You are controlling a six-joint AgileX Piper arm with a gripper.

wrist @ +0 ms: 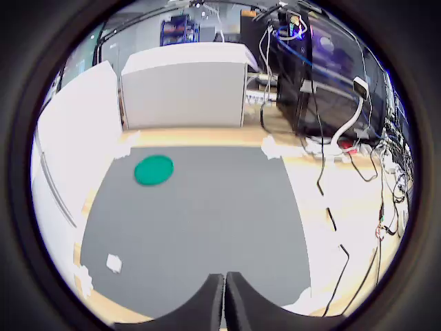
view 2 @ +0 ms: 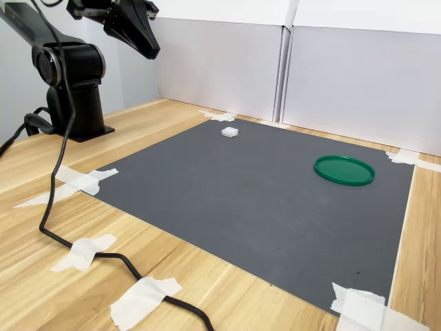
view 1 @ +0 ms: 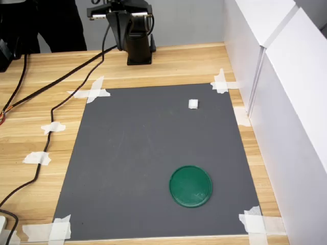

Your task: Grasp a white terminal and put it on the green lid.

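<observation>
The white terminal is a tiny white block lying on the dark grey mat, near its far corner in the first exterior view. The green lid lies flat on the same mat, well apart from the terminal. My gripper hangs in front of the arm's base, off the mat and far from both. In the wrist view its fingers meet with nothing between them, and the terminal and lid both show beyond them.
White panel walls border the mat on one side. The black arm base stands on the wooden table behind the mat. Black cables trail across the wood, held by white tape pieces. Tape also pins the mat's corners.
</observation>
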